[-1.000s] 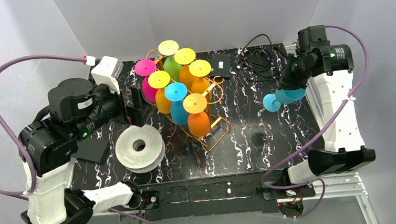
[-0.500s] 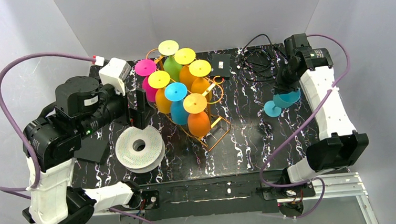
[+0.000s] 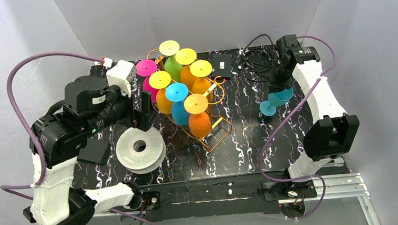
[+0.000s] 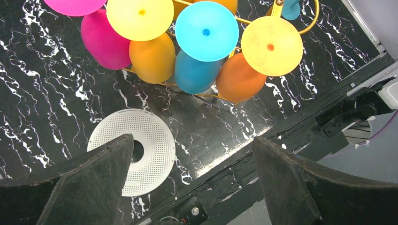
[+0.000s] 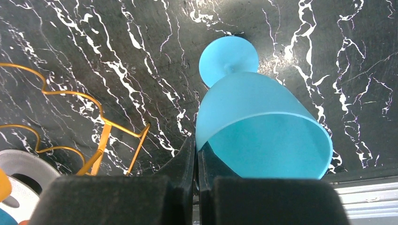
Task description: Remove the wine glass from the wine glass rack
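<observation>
Right gripper [image 3: 281, 87]: clamped narrow on the rim of the teal wine glass [image 3: 277, 99], one finger inside the bowl and one outside, as the right wrist view shows [image 5: 195, 146]
Teal wine glass: off the rack, well apart from it at about 3 o'clock in the top view; tilted, round foot low over the table and bowl mouth up toward the wrist; whether the foot touches the table cannot be told
Left gripper [image 3: 145, 109]: fingers spread wide and holding nothing, hanging above the table at about 9 o'clock of the rack [image 4: 191, 140]
Wine glass rack [image 3: 217, 133]: orange-gold wire frame standing mid-table, seven coloured glasses hanging on it foot-up
Hanging glasses: one pink foot, one blue foot [image 3: 176, 92] and five yellow feet on top; bowls pink, green, orange and blue below
White filament spool [image 3: 140, 148]: lying flat at about 8 o'clock of the rack, near it
Black cables [image 3: 255, 55]: loose tangle at about 2 o'clock of the rack
Table [image 3: 252, 146]: black with white marble veining
</observation>
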You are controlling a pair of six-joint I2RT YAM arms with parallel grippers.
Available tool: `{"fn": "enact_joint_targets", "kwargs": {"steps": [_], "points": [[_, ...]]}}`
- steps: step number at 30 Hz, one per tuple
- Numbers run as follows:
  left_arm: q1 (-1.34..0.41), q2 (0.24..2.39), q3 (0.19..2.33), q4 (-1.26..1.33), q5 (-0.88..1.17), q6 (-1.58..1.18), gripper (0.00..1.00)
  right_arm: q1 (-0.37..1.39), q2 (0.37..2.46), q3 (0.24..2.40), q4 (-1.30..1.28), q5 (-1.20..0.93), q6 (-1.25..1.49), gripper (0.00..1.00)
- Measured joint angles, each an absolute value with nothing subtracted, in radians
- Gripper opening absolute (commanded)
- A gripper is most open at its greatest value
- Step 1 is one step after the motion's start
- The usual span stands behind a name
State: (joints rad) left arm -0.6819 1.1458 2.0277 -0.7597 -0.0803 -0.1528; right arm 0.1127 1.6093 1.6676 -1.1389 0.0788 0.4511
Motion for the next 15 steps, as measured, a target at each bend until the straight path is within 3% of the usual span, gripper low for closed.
{"fn": "enact_joint_targets", "kwargs": {"steps": [15], "points": [[-0.682, 1.151, 1.984, -0.731, -0.081, -0.156, 0.98, 0.114, 1.670, 1.653, -1.125, 0.079, 0.437, 0.01]]}}
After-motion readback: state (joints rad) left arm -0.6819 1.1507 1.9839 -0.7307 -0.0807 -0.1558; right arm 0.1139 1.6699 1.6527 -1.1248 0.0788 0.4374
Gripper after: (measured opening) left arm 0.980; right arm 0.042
